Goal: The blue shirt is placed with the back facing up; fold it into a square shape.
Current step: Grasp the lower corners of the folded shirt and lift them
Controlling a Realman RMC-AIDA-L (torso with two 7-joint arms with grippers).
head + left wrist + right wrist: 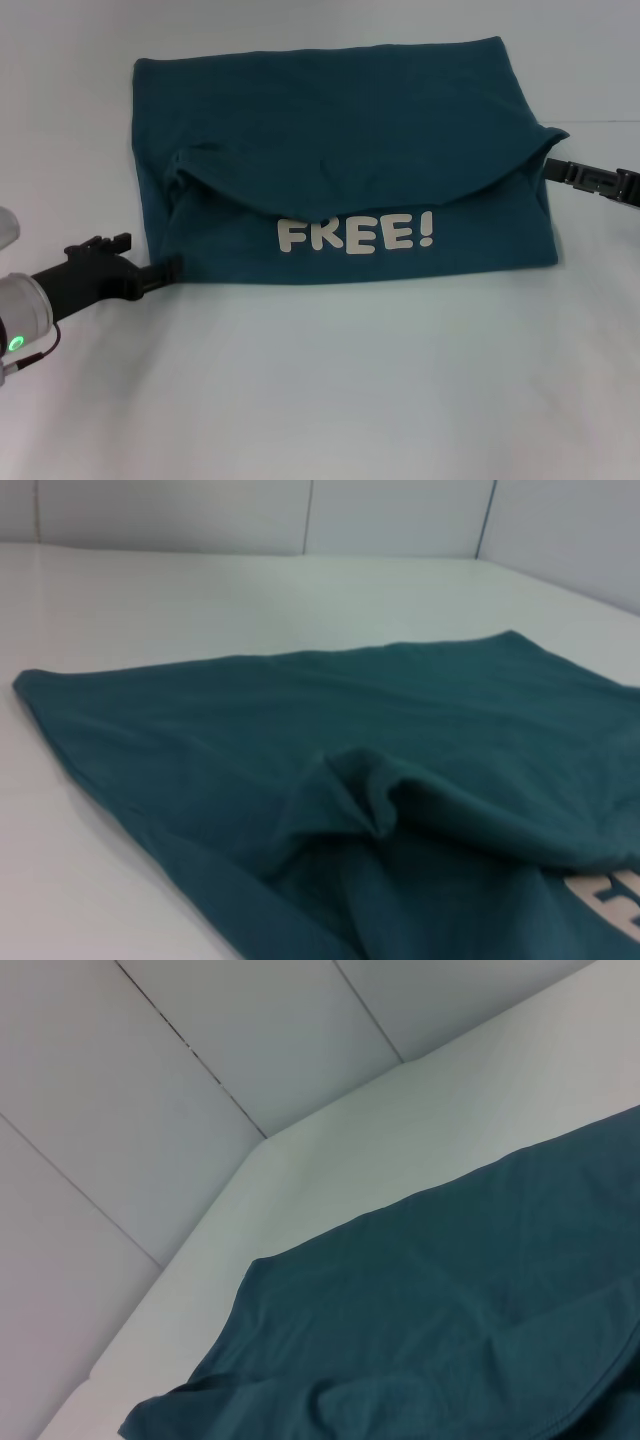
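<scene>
Two grippers are at the blue shirt (340,170), one at each side edge. It lies across the middle of the white table (320,400), already folded into a wide block, with a curved flap draped over the near layer just above the white "FREE!" lettering (355,235).

My left gripper (172,268) sits low at the shirt's near left corner, its tip touching or under the cloth. My right gripper (552,166) hovers just off the right edge where the flap's corner juts out. The right one has no cloth pinched, but I cannot tell how far either one is open, or whether the left has cloth pinched, because I can make out no finger gap on either and the left tip disappears against the fabric.

The risks I see come from that uncertainty. If the left side has hold of only the top layer, lifting would peel the flap away and undo the fold beneath. If my two arms move unevenly, the block would skew rather than square up. The loose pucker near the left end of the flap could also get pressed into a crease.
</scene>
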